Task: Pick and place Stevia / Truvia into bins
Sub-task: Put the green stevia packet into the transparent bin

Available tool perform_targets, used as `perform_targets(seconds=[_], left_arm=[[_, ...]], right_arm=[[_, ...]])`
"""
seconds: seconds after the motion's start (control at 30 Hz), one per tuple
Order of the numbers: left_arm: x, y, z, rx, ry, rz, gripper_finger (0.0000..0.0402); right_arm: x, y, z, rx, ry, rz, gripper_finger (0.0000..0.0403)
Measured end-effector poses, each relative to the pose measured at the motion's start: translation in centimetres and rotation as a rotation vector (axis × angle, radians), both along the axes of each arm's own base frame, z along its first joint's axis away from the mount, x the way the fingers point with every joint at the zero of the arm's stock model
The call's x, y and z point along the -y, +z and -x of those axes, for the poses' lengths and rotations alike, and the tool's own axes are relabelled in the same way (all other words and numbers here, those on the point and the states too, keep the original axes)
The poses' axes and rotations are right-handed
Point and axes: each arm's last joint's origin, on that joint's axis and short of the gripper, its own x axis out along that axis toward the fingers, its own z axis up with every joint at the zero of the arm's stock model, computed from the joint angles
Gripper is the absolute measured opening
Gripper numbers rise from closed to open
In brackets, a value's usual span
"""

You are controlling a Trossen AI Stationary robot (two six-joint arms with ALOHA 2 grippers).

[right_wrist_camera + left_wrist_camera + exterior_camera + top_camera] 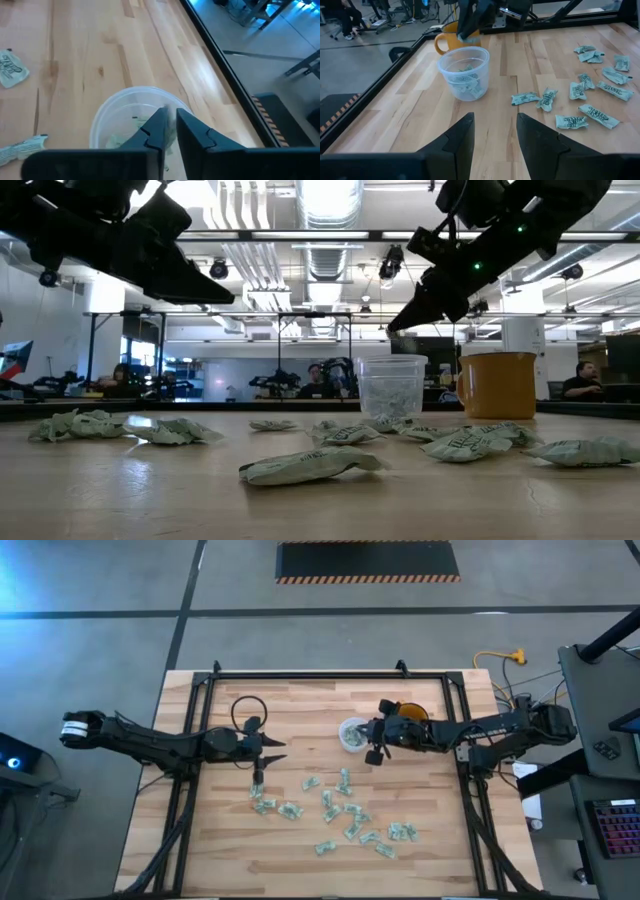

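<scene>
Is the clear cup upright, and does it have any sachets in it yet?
Upright, partly filled. The clear cup stands on its base with its mouth up, and a few sachets lie at its bottom, well below the rim.

Right gripper [170, 131] jaws barely parted.

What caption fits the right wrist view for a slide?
Right pincer poised directly above the clear cup, sachets already inside.

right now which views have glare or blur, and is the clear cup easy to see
Low view: ceiling lights glare, both arms are dark silhouettes, the nearest packet is soft, the clear cup reads fine. Left wrist view: cup sharp, own claw blurred. Right wrist view: the right claw blocks part of the cup. High view: even light.
</scene>
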Motion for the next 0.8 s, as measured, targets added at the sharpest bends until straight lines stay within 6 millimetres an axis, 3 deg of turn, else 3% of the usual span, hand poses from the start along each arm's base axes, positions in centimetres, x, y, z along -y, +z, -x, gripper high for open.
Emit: perform_targets(seconds=[0.33,0.57,0.8], left_arm=[[0.1,-0.7,-0.1,-0.028,-0.030,0.035,0.0131],[0.5,-3.7,-1.5,-0.147,-0.122,0.081,0.0130],[1.0,-6.4,-4.2,-0.136,-0.257,0.167,0.0130]], right_arm=[[0.0,0.0,0.0,0.000,-0.001,-0.004,0.0084],[-0.4,-0.4,0.1,-0.036,0.092,-0.061,0.0093],[-1.3,-1.1,0.5,-0.114,0.150,-0.101,0.0084]])
